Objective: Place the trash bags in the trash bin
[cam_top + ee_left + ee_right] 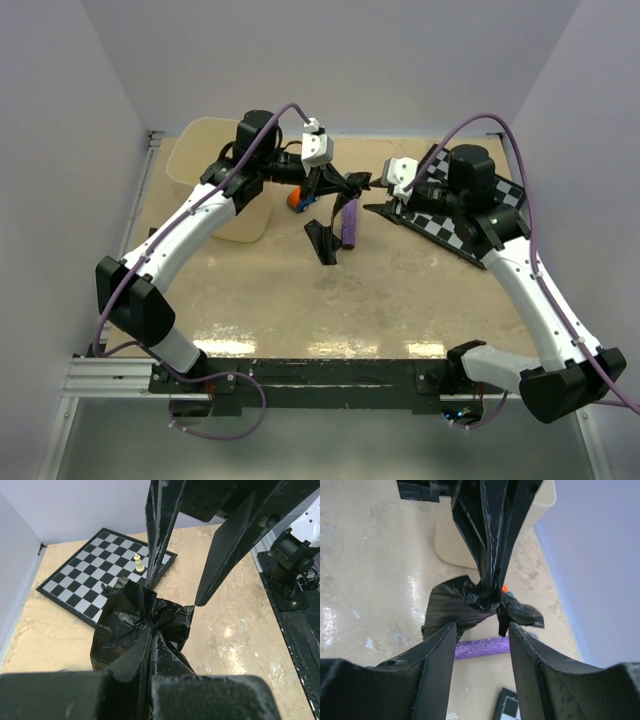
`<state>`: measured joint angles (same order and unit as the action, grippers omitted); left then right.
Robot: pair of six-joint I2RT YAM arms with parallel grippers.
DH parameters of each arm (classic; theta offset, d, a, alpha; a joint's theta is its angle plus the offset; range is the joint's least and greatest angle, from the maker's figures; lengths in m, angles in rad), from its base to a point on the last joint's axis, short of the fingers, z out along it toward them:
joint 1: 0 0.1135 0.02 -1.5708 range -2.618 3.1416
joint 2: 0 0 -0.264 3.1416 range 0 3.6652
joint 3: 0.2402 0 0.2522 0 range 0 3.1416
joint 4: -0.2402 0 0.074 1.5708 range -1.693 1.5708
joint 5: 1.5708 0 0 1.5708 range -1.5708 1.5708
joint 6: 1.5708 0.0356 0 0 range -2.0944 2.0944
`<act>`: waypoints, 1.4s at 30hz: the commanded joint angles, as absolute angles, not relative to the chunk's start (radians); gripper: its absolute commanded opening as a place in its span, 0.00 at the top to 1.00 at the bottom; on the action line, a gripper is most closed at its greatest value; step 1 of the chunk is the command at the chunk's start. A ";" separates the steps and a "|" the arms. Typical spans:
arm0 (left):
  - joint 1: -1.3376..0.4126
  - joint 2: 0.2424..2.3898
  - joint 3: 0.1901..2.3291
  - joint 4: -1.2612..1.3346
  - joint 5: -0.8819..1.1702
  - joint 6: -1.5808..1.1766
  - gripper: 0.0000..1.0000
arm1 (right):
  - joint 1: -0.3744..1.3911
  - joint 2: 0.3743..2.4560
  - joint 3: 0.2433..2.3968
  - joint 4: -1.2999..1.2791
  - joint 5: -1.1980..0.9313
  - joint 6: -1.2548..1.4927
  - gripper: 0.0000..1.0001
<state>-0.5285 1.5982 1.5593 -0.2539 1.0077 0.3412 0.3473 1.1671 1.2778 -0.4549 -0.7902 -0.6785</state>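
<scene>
A crumpled, glossy black trash bag [135,625] is pinched between the shut fingers of my left gripper [149,630]. In the top view it hangs from that gripper [335,186] down to the table as a dark strip [324,240]. My right gripper [481,627] stands open just short of the bag [460,607], touching nothing; its fingers [227,545] hang over the bag in the left wrist view. From above, the right gripper [378,184] faces the left one. The cream trash bin [213,180] stands at the back left, behind the left arm, and shows beyond the bag [451,545].
A purple glittery cylinder [350,222] lies beside the hanging bag, also below it [480,648]. An orange object [298,200] sits near the bin. A chequered board [470,218] lies at the back right under the right arm, with a pale chess piece [139,564] on it.
</scene>
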 commanded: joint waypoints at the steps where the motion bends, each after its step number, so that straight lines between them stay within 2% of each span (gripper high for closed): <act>1: -0.523 1.594 1.592 -0.287 1.081 0.327 1.00 | 0.406 1.111 1.321 -0.396 -0.703 -0.816 0.49; 8: -0.525 1.600 1.606 -0.299 1.118 0.304 1.00 | 0.460 1.152 1.342 -0.445 -0.661 -0.932 0.50; 15: -0.525 1.603 1.617 -0.299 1.124 0.285 1.00 | 0.476 1.183 1.361 -0.506 -0.660 -0.989 0.56; 22: -0.519 1.611 1.617 -0.276 1.123 0.256 1.00 | 0.479 1.164 1.351 -0.497 -0.644 -0.977 0.72; 24: -0.517 1.615 1.617 -0.261 1.127 0.235 1.00 | 0.480 1.148 1.336 -0.460 -0.634 -0.954 0.67; 27: -0.512 1.618 1.617 -0.242 1.134 0.206 1.00 | 0.482 1.111 1.322 -0.436 -0.647 -0.946 0.55; 29: -0.509 1.621 1.618 -0.236 1.137 0.196 1.00 | 0.486 1.108 1.333 -0.465 -0.664 -0.972 0.53; 42: -0.503 1.623 1.618 -0.213 1.167 0.144 1.00 | 0.514 1.152 1.350 -0.604 -0.635 -1.124 0.53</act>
<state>-0.5117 1.6260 1.5803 -0.2478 1.1301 0.1825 0.5049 1.1469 1.3247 -0.5758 -0.6445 -1.0706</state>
